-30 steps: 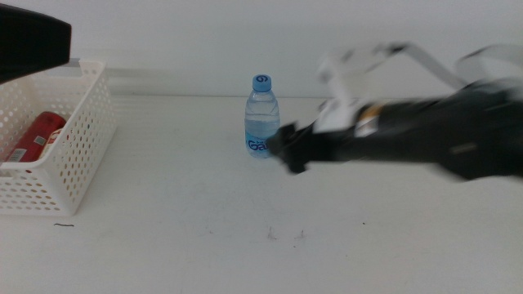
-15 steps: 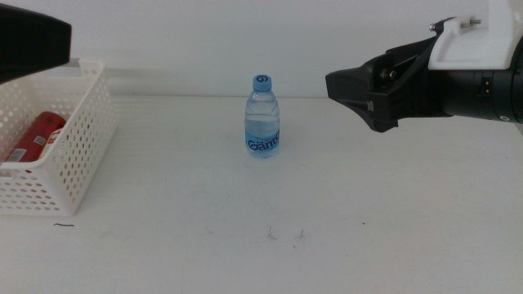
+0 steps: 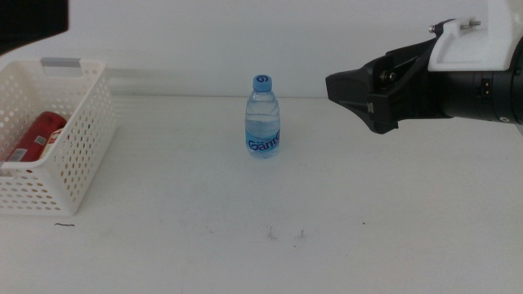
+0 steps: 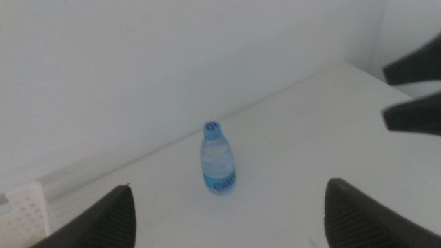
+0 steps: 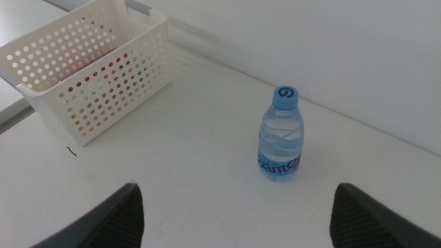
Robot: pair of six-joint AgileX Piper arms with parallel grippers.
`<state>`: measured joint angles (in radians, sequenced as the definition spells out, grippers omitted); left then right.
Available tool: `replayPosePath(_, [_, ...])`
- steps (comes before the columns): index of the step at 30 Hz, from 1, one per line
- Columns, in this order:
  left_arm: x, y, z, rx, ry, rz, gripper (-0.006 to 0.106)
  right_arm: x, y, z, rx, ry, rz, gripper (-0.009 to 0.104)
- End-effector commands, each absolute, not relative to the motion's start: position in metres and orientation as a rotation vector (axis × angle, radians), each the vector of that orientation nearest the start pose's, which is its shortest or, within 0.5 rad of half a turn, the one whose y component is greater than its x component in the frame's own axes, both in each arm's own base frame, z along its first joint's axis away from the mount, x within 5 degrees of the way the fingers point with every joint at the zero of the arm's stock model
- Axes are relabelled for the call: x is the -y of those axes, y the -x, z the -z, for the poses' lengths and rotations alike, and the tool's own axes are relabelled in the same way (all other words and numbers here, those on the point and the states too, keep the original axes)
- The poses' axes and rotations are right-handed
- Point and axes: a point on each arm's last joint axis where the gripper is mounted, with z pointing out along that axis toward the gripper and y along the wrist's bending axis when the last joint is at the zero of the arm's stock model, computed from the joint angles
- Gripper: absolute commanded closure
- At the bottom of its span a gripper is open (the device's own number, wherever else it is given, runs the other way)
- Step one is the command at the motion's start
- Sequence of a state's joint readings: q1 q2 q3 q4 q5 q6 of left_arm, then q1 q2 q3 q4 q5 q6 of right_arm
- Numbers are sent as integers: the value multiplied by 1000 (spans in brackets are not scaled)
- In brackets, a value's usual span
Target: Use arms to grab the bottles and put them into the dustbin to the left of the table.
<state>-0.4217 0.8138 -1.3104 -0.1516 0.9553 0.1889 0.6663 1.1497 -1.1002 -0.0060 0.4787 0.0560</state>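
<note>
White lattice plastic at the frame's left edge: the dustbin [image 3: 57, 155], with the red can [image 3: 34, 136] lying inside. The left gripper [image 4: 227, 213] shows only as a dark corner at upper left, its jaws spread wide in its wrist view. Centre frame, upright on the table [image 3: 245, 237], stands the water bottle [image 3: 262, 117], apart from everything. It looks light, thin-walled and slick; the labelled belly seems the safest hold. At right hovers the right gripper [image 3: 339, 88], jaws wide apart.
</note>
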Motion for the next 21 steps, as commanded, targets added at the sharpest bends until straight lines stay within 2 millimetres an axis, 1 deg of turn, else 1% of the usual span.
replayPosePath(1, [60,-110,-468,-1840,-564,324,7,-155,-196,-391,-1931,621,-449,3])
replayPosePath(3, [66,-125,-450,-1799,-530,324,7,-155,-196,-391,-1931,621,-449,3])
replayPosePath(5, [72,-141,-418,-1761,-493,324,7,-155,-196,-391,-1931,621,-449,3])
replayPosePath(6, [75,-146,-403,-1745,-485,326,7,-155,-196,-391,-1931,621,-449,3])
replayPosePath(9, [87,-155,-341,-1671,-469,354,7,-155,-196,-391,-1931,621,-449,3])
replayPosePath(10, [91,-156,-318,-1658,-468,370,7,-155,-196,-391,-1931,621,-449,3])
replayPosePath(12, [97,-155,-283,-1578,-451,395,7,-155,-196,-391,-1931,621,-449,3])
replayPosePath(13, [99,-155,-273,-1531,-442,399,7,-155,-196,-391,-1931,621,-449,3])
replayPosePath(15, [101,-155,-247,-1529,-443,394,7,-155,-196,-391,-1931,621,-449,3])
replayPosePath(18, [107,-163,-221,-1612,-446,389,7,-155,-196,-391,-1931,621,-449,3])
replayPosePath(21, [116,-176,-204,-1700,-432,400,7,-155,-196,-391,-1931,621,-449,3])
